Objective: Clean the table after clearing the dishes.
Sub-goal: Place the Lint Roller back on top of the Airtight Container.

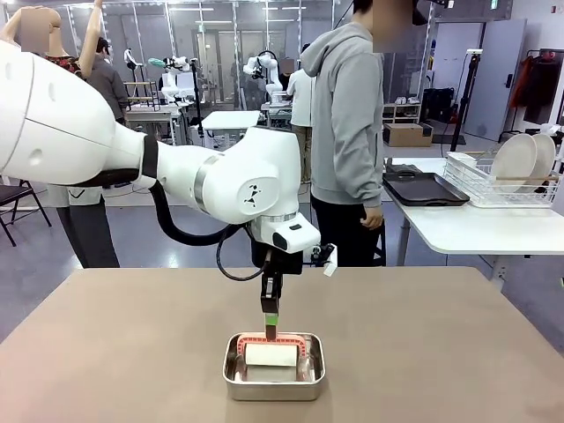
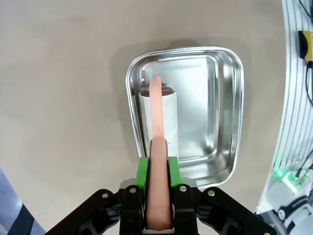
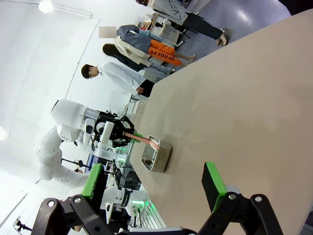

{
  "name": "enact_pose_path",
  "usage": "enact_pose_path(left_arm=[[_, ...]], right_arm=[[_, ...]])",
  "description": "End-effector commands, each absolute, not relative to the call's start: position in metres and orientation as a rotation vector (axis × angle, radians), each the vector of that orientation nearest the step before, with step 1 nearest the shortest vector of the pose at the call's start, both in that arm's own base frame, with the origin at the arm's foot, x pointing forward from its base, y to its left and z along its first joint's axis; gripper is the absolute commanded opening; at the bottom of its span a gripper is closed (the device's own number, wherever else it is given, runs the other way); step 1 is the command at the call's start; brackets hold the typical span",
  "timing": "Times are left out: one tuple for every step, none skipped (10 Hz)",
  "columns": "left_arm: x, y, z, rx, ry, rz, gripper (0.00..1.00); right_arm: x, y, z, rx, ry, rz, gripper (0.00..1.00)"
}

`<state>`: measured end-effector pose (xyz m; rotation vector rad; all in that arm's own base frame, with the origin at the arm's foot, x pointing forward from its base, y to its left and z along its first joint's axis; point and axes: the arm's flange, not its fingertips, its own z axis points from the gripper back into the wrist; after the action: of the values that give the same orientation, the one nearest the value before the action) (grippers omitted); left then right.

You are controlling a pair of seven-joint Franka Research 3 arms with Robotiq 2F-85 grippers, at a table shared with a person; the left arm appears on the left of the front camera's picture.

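Front view: dishes (image 1: 522, 160) already off the counter (image 1: 441, 335), stacked in the wire rack (image 1: 493, 187) on the white side table (image 1: 467, 231), dark tray (image 1: 425, 189) beside them. Clearing judged complete; cleaning also done. Left tool (image 1: 271, 331) clamped on the pink handle (image 2: 157, 161) of a roller (image 2: 157, 115), white roll resting inside the steel pan (image 1: 274, 367) near the counter's close edge. Right tool (image 3: 151, 188) spread apart, holding nothing, well clear of the pan. Remaining, as judged: let go of roller in pan, withdraw.
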<state>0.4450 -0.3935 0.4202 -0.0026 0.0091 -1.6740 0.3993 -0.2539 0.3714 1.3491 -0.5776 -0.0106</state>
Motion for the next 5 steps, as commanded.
enact_pose_path(left_arm=[[0.463, -0.389, 0.417, 0.002, -0.015, -1.674, 0.2], [0.467, -0.39, 0.415, -0.017, -0.018, -1.678, 0.2], [0.472, -0.389, 0.413, -0.023, -0.008, -1.68, 0.2], [0.476, -0.389, 0.413, -0.017, -0.007, -1.673, 0.2], [0.48, -0.387, 0.415, -0.029, -0.013, -1.672, 0.24]], right_arm=[[0.398, -0.253, 0.375, 1.346, -0.576, -0.005, 1.0], [0.398, -0.253, 0.375, 1.346, -0.576, -0.005, 1.0], [0.398, -0.253, 0.375, 1.346, -0.576, -0.005, 1.0], [0.398, -0.253, 0.375, 1.346, -0.576, -0.005, 1.0], [0.398, -0.253, 0.375, 1.346, -0.576, -0.005, 1.0]])
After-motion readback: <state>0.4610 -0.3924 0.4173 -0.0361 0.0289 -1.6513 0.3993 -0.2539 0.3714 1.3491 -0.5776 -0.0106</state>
